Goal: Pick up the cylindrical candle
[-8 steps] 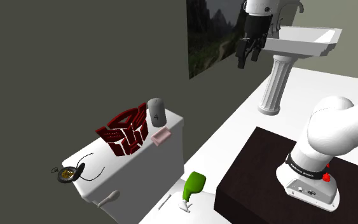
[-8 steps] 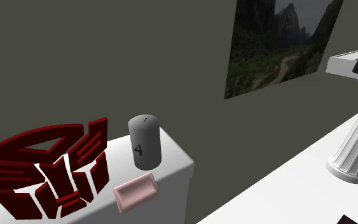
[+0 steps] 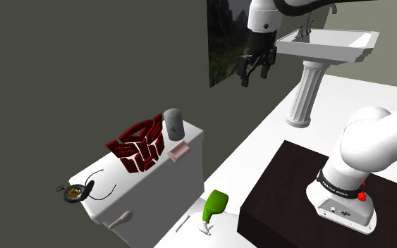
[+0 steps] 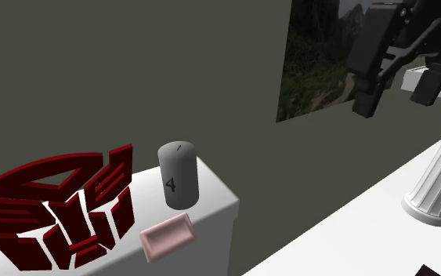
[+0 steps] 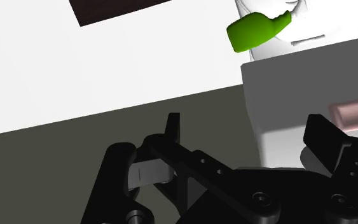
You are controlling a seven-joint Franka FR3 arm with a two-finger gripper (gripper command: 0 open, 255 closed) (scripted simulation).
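The grey cylindrical candle [image 3: 173, 124] [image 4: 178, 176], marked with a "4", stands upright and untouched on top of what looks like a white toilet tank [image 3: 193, 144]. It sits near the tank's far corner, close to the wall. You have not picked it up yet, and nothing is touching it.

In the shoulder view, a pink soap dish [image 3: 178, 150] [image 4: 168, 235] lies just beside the candle at about 5 o'clock. A dark red emblem-shaped ornament [image 3: 139, 146] [image 4: 50, 208] stands near it at about 8 o'clock. Both are close enough to matter when you bring the fingers down around the candle.

In that view your end effector [image 3: 254, 76] [image 4: 395, 98] hangs at about 1 o'clock from the candle, well apart from it and much higher. It is in front of the landscape picture [image 3: 225, 42] on the wall, next to the pedestal sink [image 3: 331, 46]. It is released: in the wrist view the two black fingers [image 5: 174, 124] stand apart with nothing between them. Past them, that view shows a corner of the tank, the pink dish and a green bottle [image 5: 257, 28] on the white toilet.

Judging from this, you are early in the approach, with nearly all the work left. You need to carry the hand across toward 7 o'clock in the shoulder view, then lower it over the candle. After that, set the fingers on either side of it clear of the dish and the ornament, close them, and lift.
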